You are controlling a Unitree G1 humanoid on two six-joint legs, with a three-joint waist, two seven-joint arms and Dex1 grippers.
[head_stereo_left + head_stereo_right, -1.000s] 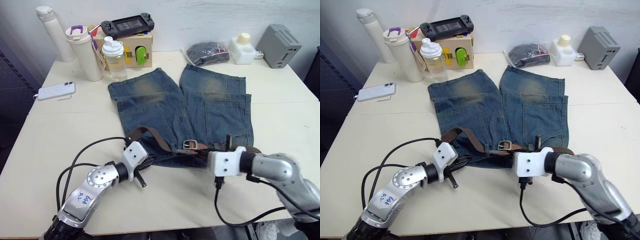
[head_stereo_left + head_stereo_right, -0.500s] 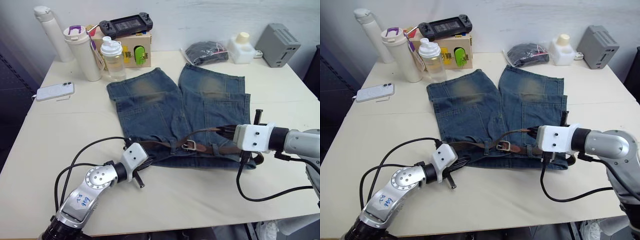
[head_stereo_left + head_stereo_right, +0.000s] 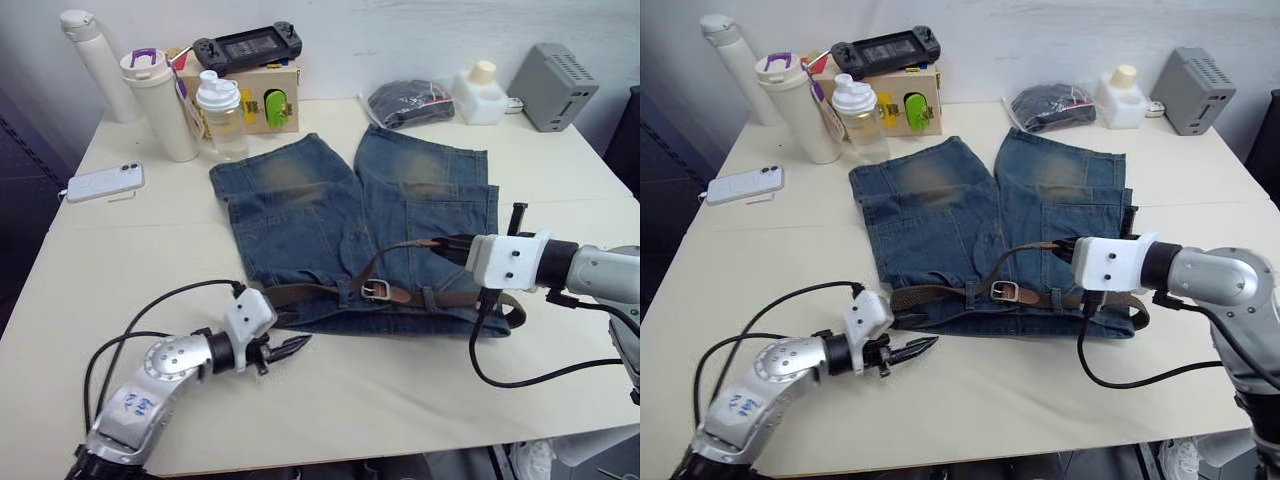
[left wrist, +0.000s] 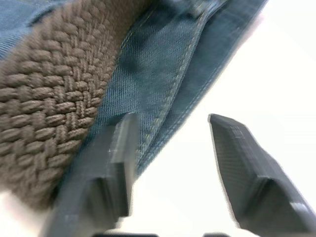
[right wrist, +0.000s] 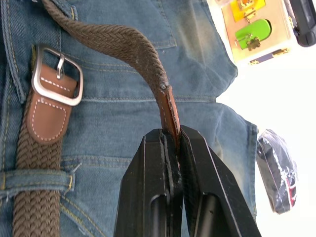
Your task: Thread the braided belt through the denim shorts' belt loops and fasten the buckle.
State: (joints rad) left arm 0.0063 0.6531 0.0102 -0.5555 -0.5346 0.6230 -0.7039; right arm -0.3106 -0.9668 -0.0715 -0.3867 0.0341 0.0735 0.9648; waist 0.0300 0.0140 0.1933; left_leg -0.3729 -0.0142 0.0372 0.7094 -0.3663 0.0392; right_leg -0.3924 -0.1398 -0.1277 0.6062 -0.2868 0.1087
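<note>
The denim shorts [image 3: 340, 215] lie flat, waistband toward me. The braided belt [image 3: 315, 293] runs along the waistband, passing under a belt loop [image 5: 34, 178], with the silver buckle [image 3: 377, 290] near the middle. From the left of the buckle the strap arches up to my right gripper [image 3: 443, 244], which is shut on the tan leather tip [image 5: 169, 116] just above the right leg. My left gripper [image 3: 290, 347] is moving low over the table at the waistband's left corner, open, with nothing between its fingers [image 4: 121, 148]; the belt's woven end [image 4: 44, 113] lies beside it.
Along the table's far edge stand a white tumbler [image 3: 155, 105], a clear bottle [image 3: 220, 115], a box [image 3: 265, 95] with a game controller on top, a dark bagged bundle [image 3: 405, 102], a white container [image 3: 478, 92] and a grey box [image 3: 553, 85]. A phone [image 3: 100, 181] lies at the left.
My left gripper has opened and moved a little. My right gripper drew the tip right earlier and has since held about still.
</note>
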